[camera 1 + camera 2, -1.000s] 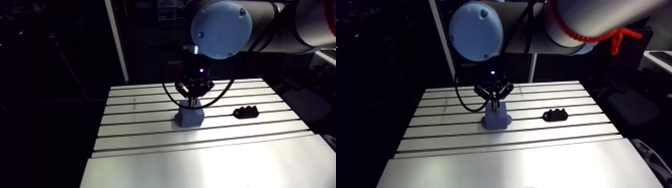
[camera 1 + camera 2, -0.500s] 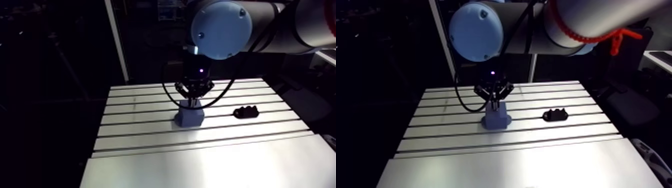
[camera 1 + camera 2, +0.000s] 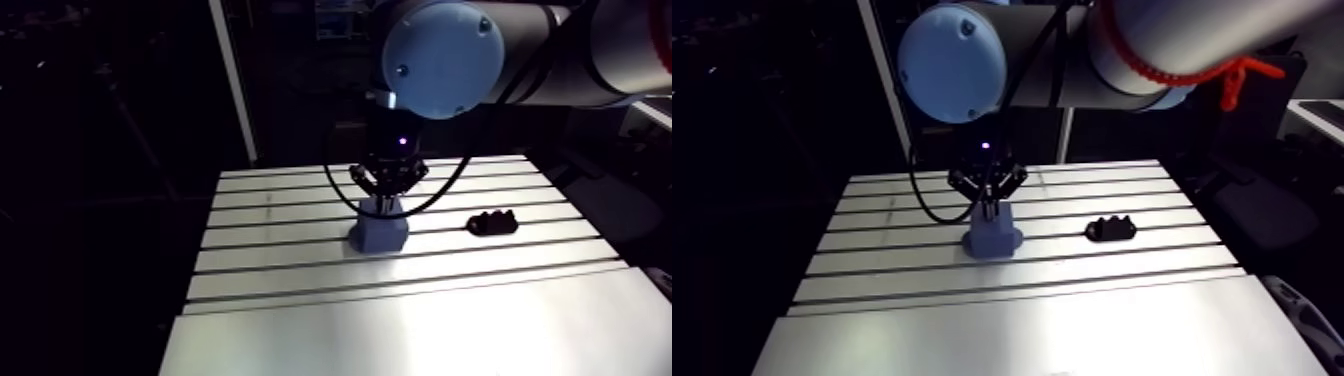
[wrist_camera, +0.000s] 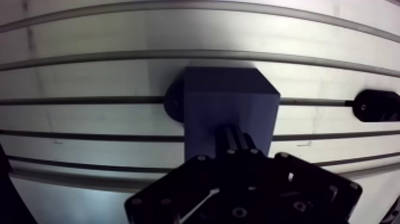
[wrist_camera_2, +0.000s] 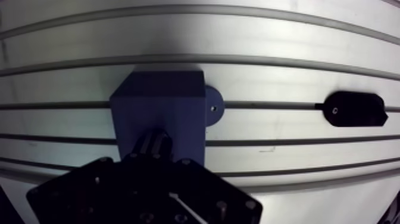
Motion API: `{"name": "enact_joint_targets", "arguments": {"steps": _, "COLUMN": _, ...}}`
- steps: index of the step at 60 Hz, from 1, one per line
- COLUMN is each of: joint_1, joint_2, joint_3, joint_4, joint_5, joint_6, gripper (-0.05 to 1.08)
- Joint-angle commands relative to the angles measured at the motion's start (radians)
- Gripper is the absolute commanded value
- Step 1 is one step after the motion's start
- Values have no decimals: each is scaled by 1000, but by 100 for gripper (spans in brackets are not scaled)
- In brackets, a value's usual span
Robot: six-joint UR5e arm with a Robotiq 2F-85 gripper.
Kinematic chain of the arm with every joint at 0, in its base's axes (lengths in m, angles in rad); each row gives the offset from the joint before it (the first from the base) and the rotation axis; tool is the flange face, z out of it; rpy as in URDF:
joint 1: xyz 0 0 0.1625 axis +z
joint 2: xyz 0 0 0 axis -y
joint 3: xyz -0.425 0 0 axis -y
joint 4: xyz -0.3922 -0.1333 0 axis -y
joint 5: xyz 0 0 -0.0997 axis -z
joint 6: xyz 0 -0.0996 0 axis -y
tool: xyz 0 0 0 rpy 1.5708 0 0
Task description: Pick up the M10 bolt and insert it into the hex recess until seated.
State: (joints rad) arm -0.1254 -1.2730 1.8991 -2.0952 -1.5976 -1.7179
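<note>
A blue-grey block (image 4: 229,101) stands on the slotted table (image 3: 400,320), with a round foot tab (image 5: 213,108) sticking out of one side. My gripper (image 4: 235,142) comes straight down onto the block's top, fingers drawn close together. A short dark ribbed piece, the M10 bolt (image 5: 153,143), shows between the fingertips and against the top face. The hex recess lies hidden beneath the fingers. In the arm view the gripper (image 3: 383,205) stands upright on the block (image 3: 378,236).
A small black holder (image 5: 355,109) lies on a table slot off to the side of the block, seen also in the arm view as the holder (image 3: 492,222). Bare slotted aluminium surrounds the block, with a smooth plate toward the table's front edge.
</note>
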Motion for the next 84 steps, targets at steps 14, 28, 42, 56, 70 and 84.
{"name": "enact_joint_targets", "arguments": {"steps": 14, "joint_1": 1, "joint_2": 1, "joint_3": 1, "joint_4": 0, "joint_5": 2, "joint_6": -1, "gripper": 108}}
{"name": "enact_joint_targets", "arguments": {"steps": 28, "joint_1": 0, "joint_2": 1, "joint_3": 1, "joint_4": 0, "joint_5": 2, "joint_6": -1, "gripper": 108}}
{"name": "enact_joint_targets", "arguments": {"steps": 42, "joint_1": 0, "joint_2": -1, "joint_3": 1, "joint_4": 0, "joint_5": 2, "joint_6": -1, "gripper": 108}}
{"name": "enact_joint_targets", "arguments": {"steps": 56, "joint_1": 0, "joint_2": -1, "joint_3": 5, "joint_4": 0, "joint_5": 2, "joint_6": -1, "gripper": 108}}
{"name": "enact_joint_targets", "arguments": {"steps": 70, "joint_1": 1, "joint_2": -7, "joint_3": 3, "joint_4": 0, "joint_5": 2, "joint_6": 0, "gripper": 108}}
{"name": "enact_joint_targets", "arguments": {"steps": 84, "joint_1": 3, "joint_2": -17, "joint_3": -5, "joint_4": 2, "joint_5": 6, "joint_6": -1, "gripper": 108}}
